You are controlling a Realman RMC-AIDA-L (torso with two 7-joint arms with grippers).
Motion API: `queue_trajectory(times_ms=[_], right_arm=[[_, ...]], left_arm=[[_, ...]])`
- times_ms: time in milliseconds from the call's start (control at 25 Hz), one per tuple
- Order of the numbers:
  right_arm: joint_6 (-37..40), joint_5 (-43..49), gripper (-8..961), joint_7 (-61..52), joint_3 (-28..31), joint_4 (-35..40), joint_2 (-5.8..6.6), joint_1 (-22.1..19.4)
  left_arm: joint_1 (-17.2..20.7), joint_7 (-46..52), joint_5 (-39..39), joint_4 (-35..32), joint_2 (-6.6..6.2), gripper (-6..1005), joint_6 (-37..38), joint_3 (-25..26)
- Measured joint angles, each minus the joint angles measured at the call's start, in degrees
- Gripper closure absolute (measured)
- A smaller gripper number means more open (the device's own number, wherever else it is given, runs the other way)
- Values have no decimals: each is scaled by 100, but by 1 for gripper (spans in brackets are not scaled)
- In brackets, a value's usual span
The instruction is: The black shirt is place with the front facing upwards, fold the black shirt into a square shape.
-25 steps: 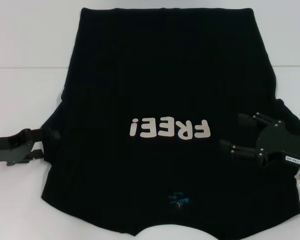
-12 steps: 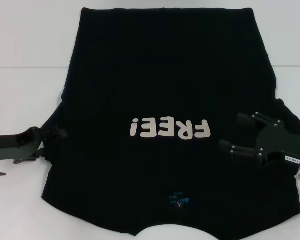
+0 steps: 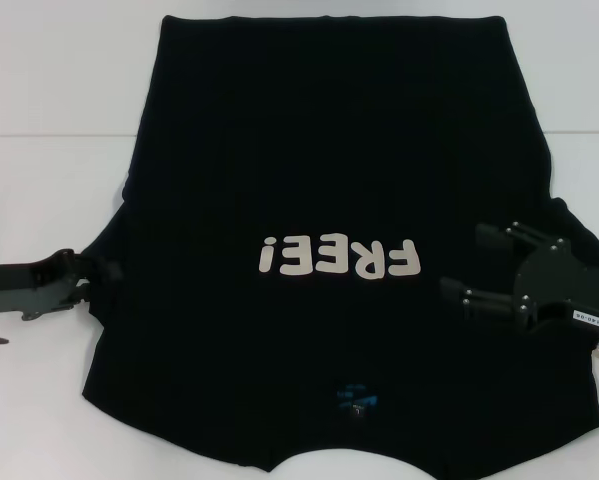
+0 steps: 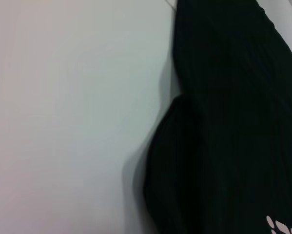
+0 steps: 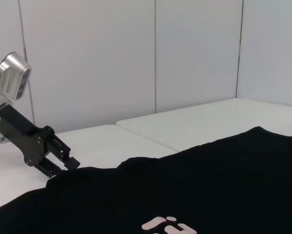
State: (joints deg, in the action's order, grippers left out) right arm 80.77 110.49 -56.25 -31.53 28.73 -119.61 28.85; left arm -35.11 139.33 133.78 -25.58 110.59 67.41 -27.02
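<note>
The black shirt point(image 3: 329, 160) lies spread flat on the white table point(image 3: 49, 180), front up. Its cream "FREE!" letters point(image 3: 339, 258) read upside down, and the blue neck label point(image 3: 357, 398) is near the front edge. My left gripper point(image 3: 109, 268) is low at the shirt's left sleeve edge; it also shows in the right wrist view point(image 5: 68, 161), touching the cloth's edge. My right gripper point(image 3: 469, 265) is open and empty, hovering over the shirt's right side beside the letters. The left wrist view shows the shirt point(image 4: 233, 122) edge and sleeve fold.
The white table point(image 4: 63, 122) has bare room to the left and beyond the shirt. White wall panels point(image 5: 136, 58) stand behind the table. A table seam point(image 3: 49, 136) runs across the far side.
My left gripper has shifted slightly along the left sleeve edge and begun to close. The right gripper and shirt have barely moved.
</note>
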Motion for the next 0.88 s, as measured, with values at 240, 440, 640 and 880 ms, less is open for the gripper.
queue_trajectory(times_ms=[240,440,640,880], right_arm=[[34,3,12,0,15,1,0,-2],[27,12,12,0,13,1,0,-2],[10,16,12,0,-1,1,0,-2],[27,17,11,0,17,1,0,-4]], left_arm=[[-12,11,0,15,-3,663,-85,-74],[-13,-14,-12,9,-1,781,-117,-64],[2,-38,-57,-2,-3,899,-153,-41],[-10,-9,-18,-151,-35,1001,-264,-45]])
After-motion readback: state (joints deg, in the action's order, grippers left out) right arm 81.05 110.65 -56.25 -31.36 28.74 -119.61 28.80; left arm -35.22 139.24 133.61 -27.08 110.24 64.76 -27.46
